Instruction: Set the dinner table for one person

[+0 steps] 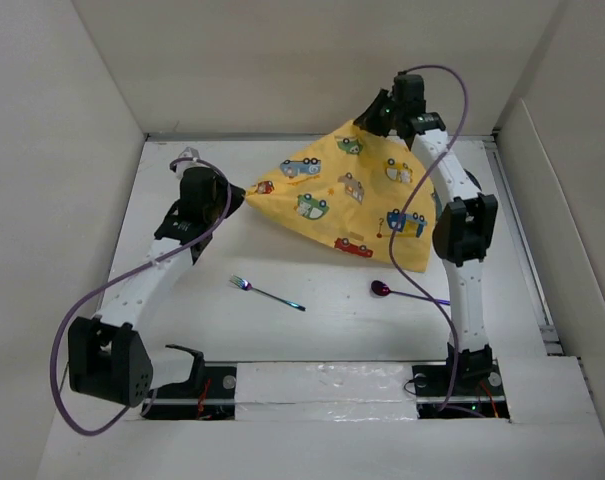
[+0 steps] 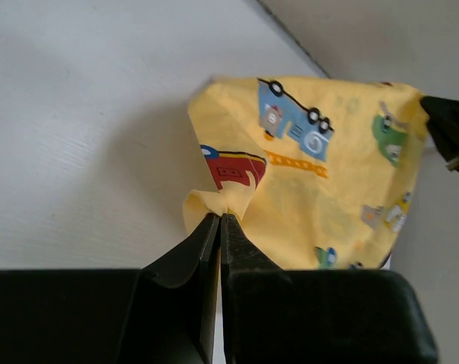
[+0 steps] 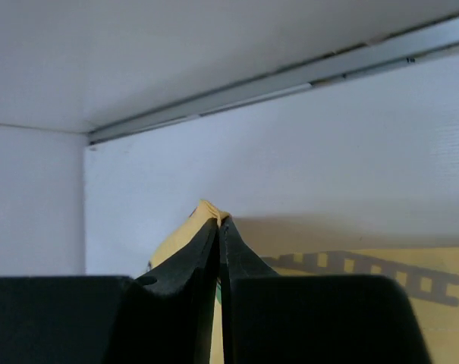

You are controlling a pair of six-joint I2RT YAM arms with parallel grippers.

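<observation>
**A:** Both arms are on the cloth (image 1: 347, 200). The left gripper (image 1: 238, 190) is pinched tight on its left corner, and yellow fabric bunches out past the closed fingertips (image 2: 204, 231).

**B:** The right gripper (image 1: 374, 117) is clamped on the far corner, up by the far wall (image 1: 312, 60). Its jaws are together with just a sliver of yellow between them.

**A:** So the held edge runs on a diagonal, from left to far right. The rest of the cloth falls away toward the near right, over the far-right part of the table (image 1: 322, 335).

**B:** Its loose corner ends up beside the right arm's elbow.

**A:** The fork (image 1: 267, 293) lies nearer than the cloth, on the left arm's side. The spoon (image 1: 402, 292) sits just near of that loose corner, on the right arm's side.

**B:** My guess is that flattening comes next, and it turns on that diagonal. The arms would pull apart along it, then lay the cloth down clear of the spoon.
</observation>
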